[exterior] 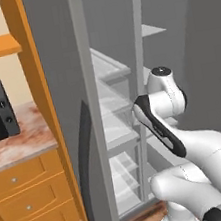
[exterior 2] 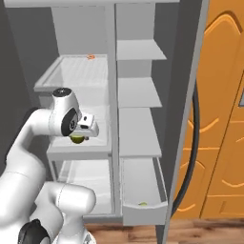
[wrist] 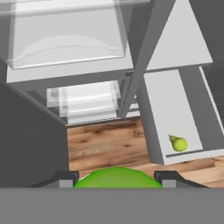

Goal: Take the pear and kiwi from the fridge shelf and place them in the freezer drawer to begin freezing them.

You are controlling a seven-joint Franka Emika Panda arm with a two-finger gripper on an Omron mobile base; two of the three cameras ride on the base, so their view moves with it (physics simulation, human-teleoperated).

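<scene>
Already half done, judging by how things lie:
Pear (wrist: pixel 178 143): lying in the freezer drawer (wrist: pixel 192 113), near its front wall; also a small yellow-green spot low in the drawer in the right base view (exterior 2: pixel 142 204).
Pear's axis: diagonal to the drawer's front wall in the hand view; rounded end toward the right, thin stem end pointing up and to the left, toward the drawer's inner side.
Kiwi (wrist: pixel 117 177): clasped between the two dark fingertips (wrist: pixel 65 178) at the bottom of the hand view; bright green dome showing, brown side not visible there.
Kiwi in the right base view (exterior 2: pixel 77 138): green with a darker underside, tucked just under the hand, in front of the left compartment and just above a plain grey shelf.
Kiwi's axis: hard to tell; looks widest across the span between the fingers, so probably lying crosswise to the gripper.
Gripper (wrist: pixel 117 178): clenched on the kiwi, looking down over the wooden floor, the drawer off to the right.
Fridge shelf (exterior 2: pixel 76 71): ribbed, translucent, high in the left compartment; tiny orange item (exterior 2: pixel 91 57) at its back.
Drawer: pulled out, open on top.
Left to do: carrying the kiwi across and down to the drawer, releasing it beside the pear.
</scene>
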